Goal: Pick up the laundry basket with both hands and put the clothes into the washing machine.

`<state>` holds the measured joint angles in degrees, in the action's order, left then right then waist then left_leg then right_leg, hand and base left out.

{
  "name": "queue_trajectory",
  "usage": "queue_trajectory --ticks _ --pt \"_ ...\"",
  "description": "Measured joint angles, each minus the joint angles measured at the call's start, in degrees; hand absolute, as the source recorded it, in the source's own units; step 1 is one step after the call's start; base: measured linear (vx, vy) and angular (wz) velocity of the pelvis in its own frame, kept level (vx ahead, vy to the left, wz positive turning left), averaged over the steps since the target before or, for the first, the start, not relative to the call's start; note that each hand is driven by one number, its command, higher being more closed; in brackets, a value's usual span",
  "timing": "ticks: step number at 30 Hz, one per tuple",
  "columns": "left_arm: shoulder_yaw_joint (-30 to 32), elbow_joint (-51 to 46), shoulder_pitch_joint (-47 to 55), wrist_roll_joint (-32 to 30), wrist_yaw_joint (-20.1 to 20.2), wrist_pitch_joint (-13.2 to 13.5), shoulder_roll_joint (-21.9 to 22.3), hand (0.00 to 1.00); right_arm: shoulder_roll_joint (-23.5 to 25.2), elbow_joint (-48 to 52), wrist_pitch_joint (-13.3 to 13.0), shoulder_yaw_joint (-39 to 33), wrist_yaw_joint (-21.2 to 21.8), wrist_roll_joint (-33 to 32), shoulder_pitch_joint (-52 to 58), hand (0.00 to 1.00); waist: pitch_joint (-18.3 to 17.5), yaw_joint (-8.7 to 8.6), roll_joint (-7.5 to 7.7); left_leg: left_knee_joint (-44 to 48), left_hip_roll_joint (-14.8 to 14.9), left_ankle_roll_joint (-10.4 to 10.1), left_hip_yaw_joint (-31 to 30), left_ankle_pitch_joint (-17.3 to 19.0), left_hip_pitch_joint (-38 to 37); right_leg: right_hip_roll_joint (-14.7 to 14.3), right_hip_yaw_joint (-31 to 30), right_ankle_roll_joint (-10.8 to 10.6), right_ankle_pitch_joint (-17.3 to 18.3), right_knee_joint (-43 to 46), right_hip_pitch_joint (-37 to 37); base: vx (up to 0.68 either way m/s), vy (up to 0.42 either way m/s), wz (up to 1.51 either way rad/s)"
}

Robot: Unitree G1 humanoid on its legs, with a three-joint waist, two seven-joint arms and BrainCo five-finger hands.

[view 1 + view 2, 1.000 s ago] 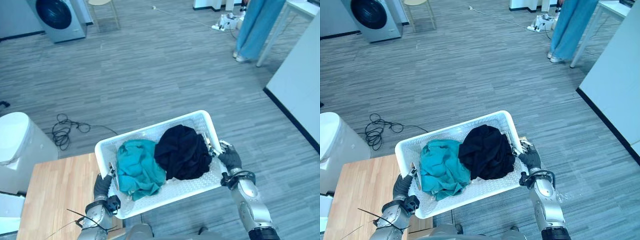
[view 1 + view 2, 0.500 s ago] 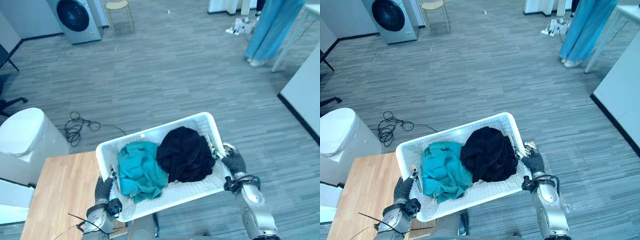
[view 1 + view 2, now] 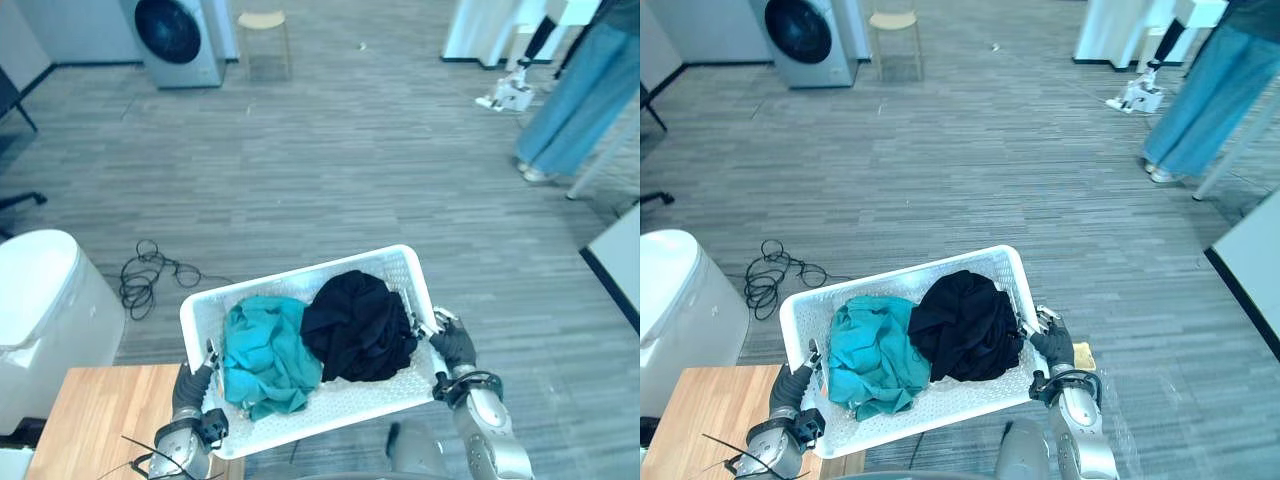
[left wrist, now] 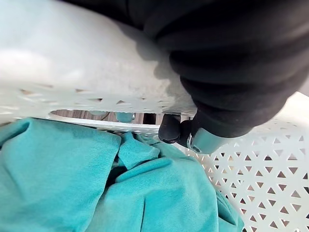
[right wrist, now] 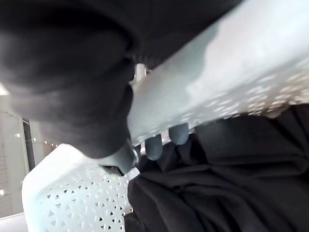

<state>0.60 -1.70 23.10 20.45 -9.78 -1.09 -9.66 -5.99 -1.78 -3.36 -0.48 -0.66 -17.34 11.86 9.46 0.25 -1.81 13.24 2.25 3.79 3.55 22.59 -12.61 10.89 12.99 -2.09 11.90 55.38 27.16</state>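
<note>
Grey plank flooring runs to a washing machine (image 3: 178, 40) far across the room. Nearer, in the head view, a white laundry basket (image 3: 296, 277) is held up, carrying a teal garment (image 3: 262, 355) and a black garment (image 3: 358, 325). Left wrist view: the left hand (image 4: 193, 133) curls over the basket's rim. Right wrist view: the right hand (image 5: 154, 146) hooks the rim likewise. The carrying step seems underway; next calls for walking to the machine, keeping the 2 grips level.

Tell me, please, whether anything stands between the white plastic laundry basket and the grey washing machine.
Nothing visible does: the grey floor from the white plastic laundry basket to the grey washing machine lies open. A wooden stool stands beside the machine, off that line.
</note>
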Motion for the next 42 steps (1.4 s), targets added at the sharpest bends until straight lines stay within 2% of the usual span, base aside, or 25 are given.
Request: queue_trajectory --ticks 2,4,5,6,7,8,10,12,14,18,20,21,22,24,25,26,27,29,31,33,35,36,38,39,42 --pt "-0.42 0.17 -1.07 -0.01 -0.07 0.1 -0.06 1.0 -0.06 0.34 0.03 -0.83 0.46 -0.18 -0.23 1.0 0.3 -0.9 -0.85 -2.57 1.81 -2.53 -0.54 -1.19 -3.82 -3.92 0.68 -0.39 -4.42 -22.75 1.65 0.74 -0.116 0.61" --pt "0.05 0.42 -1.95 -0.03 -0.15 0.56 -0.11 1.0 -0.32 2.17 0.03 -0.78 0.75 -0.23 0.61 1.0 -0.71 -2.08 0.98 -3.7 1.37 -5.57 -2.17 -0.57 -9.68 -5.76 -1.37 0.95 -15.88 -48.16 1.5 0.99 -0.257 0.59" --pt "-0.01 1.93 -2.74 -0.23 -0.2 0.77 0.85 1.0 -0.56 2.37 0.0 -0.77 0.75 -0.25 0.99 1.0 -0.99 -2.9 -0.94 -1.98 2.63 -6.35 -4.13 -0.05 -11.66 -6.73 -3.92 2.68 -26.28 -44.75 1.5 0.95 -0.25 0.51" --pt "-0.4 3.43 -3.74 -0.54 -0.17 0.77 1.9 1.0 -1.49 2.26 0.08 -1.49 0.74 -0.26 0.87 1.0 -1.2 -2.68 -3.49 0.42 4.34 -6.68 -4.6 -0.37 -11.67 -8.02 -3.45 3.74 -26.16 -40.29 2.61 0.87 -0.216 0.13" --pt "-0.35 4.4 -4.71 -1.18 -0.11 0.76 3.83 1.0 -2.91 1.89 0.78 -1.98 0.76 -0.37 -0.49 1.0 -1.07 -2.35 -6.19 8.84 6.36 -8.25 -5.2 -4.67 -9.05 -9.54 -2.89 4.98 -18.89 -30.3 4.6 0.82 -0.258 -0.16" --pt "-0.44 5.05 -4.68 -1.36 -0.04 0.77 3.93 1.0 -3.39 1.87 1.24 -1.91 0.78 -0.79 -0.29 1.0 -0.95 -2.53 -6.4 20.08 6.98 -8.85 -4.52 -15.28 -5.18 -10.22 -2.19 5.37 -12.38 -25.03 3.16 0.82 -0.266 -0.18" --pt "-0.37 5.6 -3.82 -1.36 1.03 0.86 4.24 1.0 -3.64 2.08 1.44 -1.7 0.85 -1.59 0.45 1.0 -0.59 -2.26 -6.86 36.07 10.83 -11.46 -3.96 -36.66 2.24 -11.88 -1.52 5.9 -7.76 -26.6 -3.65 0.67 -0.198 0.07" --pt "-0.42 5.61 -3.78 -1.33 1.67 1.0 3.92 1.0 -3.68 2.27 1.34 -1.61 0.81 -2.31 1.37 1.0 0.84 -0.05 -5.73 63.51 17.26 -0.63 1.56 -26.39 17.36 -14.93 -1.39 7.05 -4.4 -32.58 -15.74 0.82 -0.205 -0.07" --pt "-0.43 5.57 -2.67 -1.29 2.14 1.32 3.96 1.0 -3.73 2.58 1.36 -1.32 0.81 -2.32 1.62 1.0 1.64 1.69 -3.84 64.76 15.93 2.35 4.65 -19.34 23.93 -14.46 -3.15 7.41 -1.61 -36.34 -23.58 0.76 -0.118 -0.17" --pt "-0.05 5.52 -1.63 -1.31 2.18 1.61 4.79 1.0 -4.54 2.67 1.88 -0.74 0.83 -2.31 1.37 1.0 2.02 2.67 -3.21 39.49 8.57 -1.35 5.08 -11.38 34.9 -11.95 -4.68 5.64 5.04 -38.58 -32.15 0.65 0.031 -0.07" --pt "0.07 4.89 -1.54 -1.41 2.19 1.53 5.4 1.0 -5.05 2.16 1.63 -1.3 0.84 -2.35 0.84 1.0 1.76 3.69 -3.4 10.54 5.29 -6.19 6.31 -15.67 35.18 -9.89 -5.29 3.34 7.42 -41.14 -36.78 0.73 0.134 -0.2" --pt "0.03 4.71 -1.56 -1.44 2.14 1.46 5.4 1.0 -4.82 1.6 1.4 -1.48 0.83 -2.34 0.65 1.0 1.76 4.01 -3.37 8.55 4.45 -6.19 7.41 -19.87 34.68 -9.26 -5.85 2.65 7.79 -41.53 -38.26 0.77 0.178 -0.25" --pt "0.0 4.74 -1.34 -1.62 2.03 1.35 5.42 1.0 -3.9 -0.18 1.45 -1.56 0.79 -2.21 -0.33 1.0 1.38 4.16 -1.39 9.01 1.56 -2.59 8.1 -22.18 33.01 -6.86 -7.07 1.21 8.58 -37.17 -38.26 0.81 0.198 0.04" --pt "0.0 4.47 -1.74 -2.71 2.1 1.23 5.15 1.0 -3.07 -1.92 1.42 -2.48 0.88 -2.08 -0.84 1.0 2.24 3.06 1.12 18.24 0.97 1.84 10.58 -17.26 31.9 -2.34 -8.49 -2.44 3.62 -16.7 -32.75 0.91 0.252 0.24" --pt "0.03 4.47 -1.65 -2.71 2.01 1.16 4.85 1.0 -2.52 -2.08 1.43 -2.52 0.9 -1.55 -1.21 1.0 2.65 3.37 1.91 21.72 0.21 2.24 12.08 -15.01 31.71 -1.27 -8.18 -2.07 -0.37 -10.5 -31.38 0.72 0.247 0.03" --pt "-0.06 4.37 -0.71 -2.89 2.05 0.79 4.31 1.0 -1.79 -1.9 1.14 -2.44 0.98 -0.71 0.29 1.0 1.48 3.69 4.03 17.84 -1.75 2.51 12.44 -11.27 26.5 2.72 -8.12 -1.52 -9.91 2.35 -27.24 0.68 0.185 0.12" --pt "-0.11 4.36 -0.73 -3.36 2.06 0.2 4.01 1.0 -0.86 -2.4 1.29 -2.53 0.93 0.26 0.3 1.0 0.86 3.29 6.3 17.79 -4.48 3.03 12.02 -7.31 22.3 8.09 -6.34 1.38 -11.31 12.89 -23.32 0.82 0.136 0.29" --pt "0.01 4.31 -0.99 -3.71 2.05 -0.07 3.77 1.0 -0.03 -2.89 1.44 -2.83 0.92 0.48 -0.03 1.0 0.89 1.91 4.14 15.78 -4.0 2.11 8.86 -3.87 16.05 7.56 -3.04 5.18 -7.07 18.19 -18.94 0.83 0.02 0.36" --pt "0.07 4.21 -1.02 -3.83 1.99 -0.04 3.62 1.0 0.12 -2.84 1.26 -2.82 1.01 0.51 0.29 1.0 0.88 0.89 0.79 9.48 -1.33 0.78 6.53 -2.82 8.83 3.18 -0.57 4.02 -1.83 14.63 -13.67 0.66 -0.024 0.28" --pt "-0.25 4.04 -1.96 -3.85 1.98 0.1 3.14 1.0 -0.02 -1.54 0.84 -3.1 1.05 0.2 0.86 1.0 0.21 -0.97 -2.37 1.11 1.96 -0.81 4.2 -3.9 1.02 -2.05 1.47 1.24 1.69 -2.76 -5.43 0.75 -0.08 0.51" --pt "-0.72 4.12 -3.1 -3.85 1.94 0.38 1.81 1.0 0.15 -1.01 0.53 -3.11 1.0 -0.26 0.85 1.0 0.1 -1.81 -1.89 -0.37 2.28 -1.38 3.51 -4.13 -1.73 -3.71 0.21 -1.54 -2.8 -25.02 -2.98 0.73 -0.163 0.53" --pt "-0.74 4.16 -3.6 -3.87 1.86 0.42 1.43 1.0 0.67 -0.93 0.48 -3.15 0.82 -0.58 0.9 1.0 -0.77 -2.4 0.33 -2.02 1.37 -2.32 2.59 -3.64 -4.86 -3.68 -1.25 -2.45 -9.5 -41.07 -3.02 1.19 -0.371 0.72" --pt "-1.2 5.12 -3.92 -4.03 1.47 0.43 1.76 1.0 0.52 -1.27 0.32 -3.03 0.65 -0.6 1.59 1.0 -1.3 -3.29 0.65 1.42 2.12 -5.45 -0.75 -1.75 -9.37 -3.97 -3.94 2.0 -19.64 -36.2 -1.34 0.86 -0.303 0.47" --pt "-1.77 5.82 -3.82 -4.82 0.69 0.29 3.29 1.0 -0.75 -2.16 0.97 -3.35 0.23 -0.59 0.96 1.0 -2.12 -2.65 -2.57 13.0 5.71 -6.05 -1.52 -2.95 -6.47 -6.69 -3.07 4.15 -14.24 -28.13 -0.21 0.64 -0.243 -0.17" --pt "-1.38 6.06 -4.0 -5.15 -0.18 0.33 4.25 1.0 -2.07 -1.87 1.47 -2.21 -0.88 -0.65 -0.42 1.0 -1.53 -1.02 -6.18 48.07 16.67 -5.64 1.52 -30.31 8.42 -13.88 -2.57 7.78 -5.03 -25.12 -7.24 0.9 -0.264 -0.55"
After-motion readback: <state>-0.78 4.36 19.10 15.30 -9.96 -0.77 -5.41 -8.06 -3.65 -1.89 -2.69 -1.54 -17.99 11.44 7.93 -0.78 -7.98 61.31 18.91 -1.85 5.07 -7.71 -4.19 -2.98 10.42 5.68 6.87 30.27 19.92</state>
